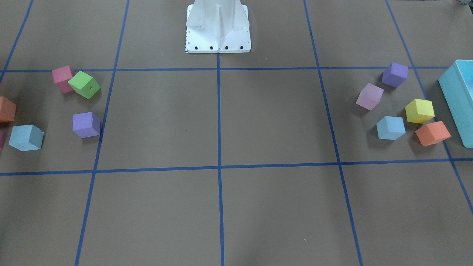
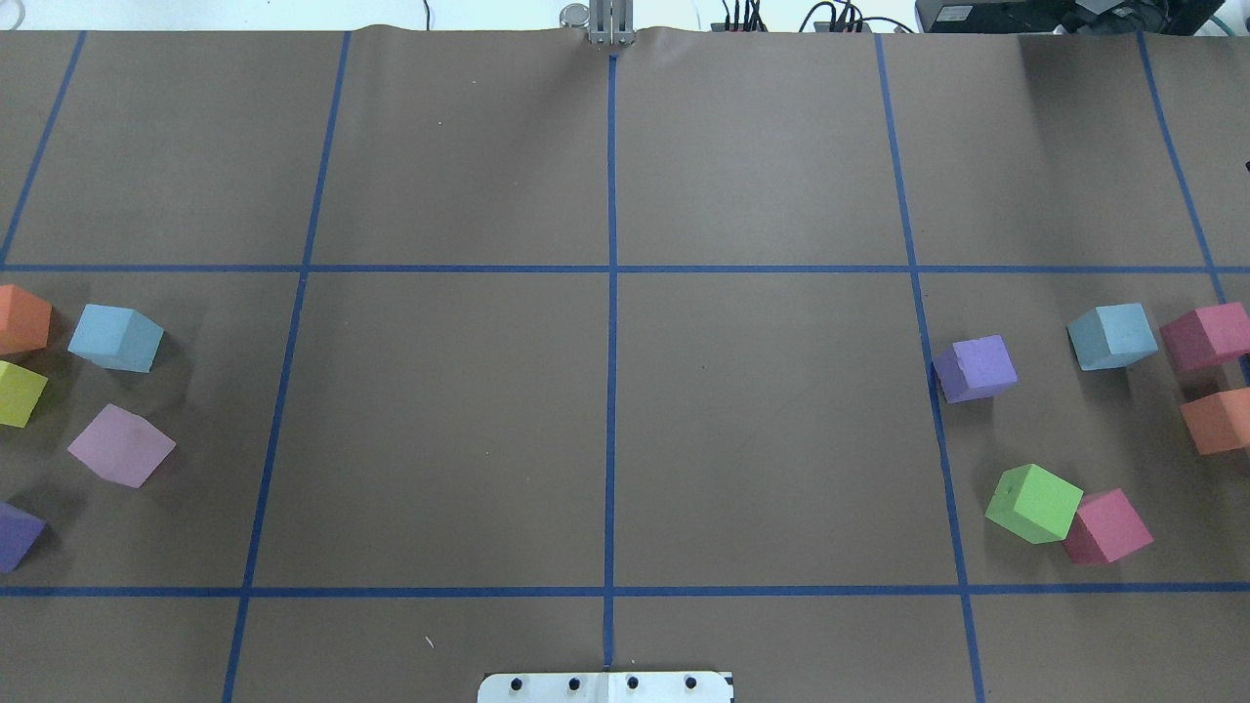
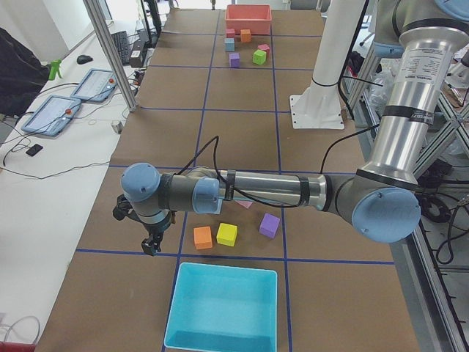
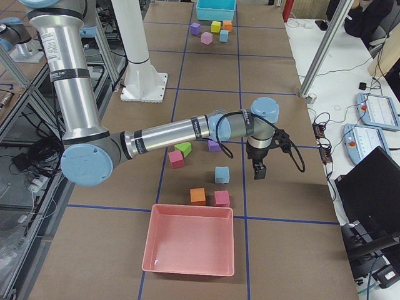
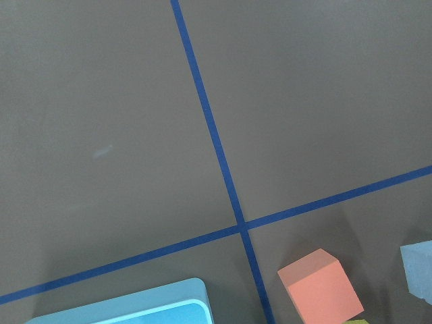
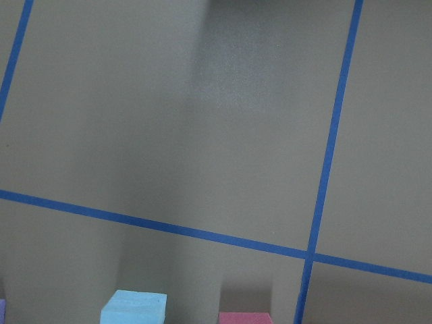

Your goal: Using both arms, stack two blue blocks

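One pale blue block (image 1: 390, 128) lies on my left side among other cubes; it also shows in the overhead view (image 2: 116, 337) and at the left wrist view's edge (image 5: 418, 270). The other blue block (image 1: 26, 137) lies on my right side, also in the overhead view (image 2: 1111, 335), the exterior right view (image 4: 221, 174) and the right wrist view (image 6: 133, 307). My left gripper (image 3: 152, 246) hangs beside the orange cube (image 3: 202, 237). My right gripper (image 4: 259, 170) hangs just beside the right blue block. Both show only in side views, so I cannot tell whether they are open or shut.
A turquoise box (image 1: 460, 99) stands at my far left and a pink tray (image 4: 190, 240) at my far right. Purple (image 1: 86, 125), green (image 1: 84, 84), pink (image 1: 63, 78), yellow (image 1: 419, 110) and lilac (image 1: 369, 96) cubes lie around the blue ones. The white base (image 1: 218, 33) is at centre.
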### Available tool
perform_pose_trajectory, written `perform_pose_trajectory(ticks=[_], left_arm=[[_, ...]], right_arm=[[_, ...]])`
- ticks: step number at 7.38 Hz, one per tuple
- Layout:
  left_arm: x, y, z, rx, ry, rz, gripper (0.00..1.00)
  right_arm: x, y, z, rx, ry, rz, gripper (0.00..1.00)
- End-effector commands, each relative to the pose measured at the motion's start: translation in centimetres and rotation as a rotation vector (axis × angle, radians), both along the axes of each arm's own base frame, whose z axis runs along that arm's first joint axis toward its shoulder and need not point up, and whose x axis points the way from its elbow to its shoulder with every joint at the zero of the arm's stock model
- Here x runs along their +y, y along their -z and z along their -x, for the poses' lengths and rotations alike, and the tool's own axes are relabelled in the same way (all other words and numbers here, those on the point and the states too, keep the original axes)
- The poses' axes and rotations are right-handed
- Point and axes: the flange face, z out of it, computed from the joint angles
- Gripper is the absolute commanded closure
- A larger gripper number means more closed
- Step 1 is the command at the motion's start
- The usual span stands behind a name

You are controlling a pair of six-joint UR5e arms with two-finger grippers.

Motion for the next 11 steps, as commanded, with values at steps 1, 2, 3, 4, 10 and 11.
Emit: perform_pose_trajectory(ticks=[1, 2, 3, 4, 10, 11], left_arm=[[0.0, -0.1, 0.0, 0.0, 0.0, 0.001, 0.02], [0.0, 0.1, 0.0, 0.002, 0.001, -0.001, 0.02], [0.0, 0.2, 0.0, 0.002, 0.003, 0.0, 0.02], [-0.1, 0.3, 0.0, 0.003, 0.004, -0.001, 0.02], [-1.5, 4.8, -2.8, 0.027, 0.093, 0.034, 0.02], [-1.8, 5.8, -5.6, 0.033, 0.088, 0.058, 0.02]], right_arm=[[0.1, 0.3, 0.0, -0.001, 0.001, -0.01, 0.0], [0.1, 0.6, 0.0, -0.005, 0.0, -0.015, 0.0], [0.2, 1.1, 0.0, -0.002, -0.001, -0.032, 0.0], [0.2, 1.6, 0.0, -0.006, 0.0, -0.041, 0.0], [0.9, 0.9, 13.4, -0.008, 0.063, 0.126, 0.0], [0.6, -0.8, 14.4, -0.008, 0.073, 0.126, 0.0]])
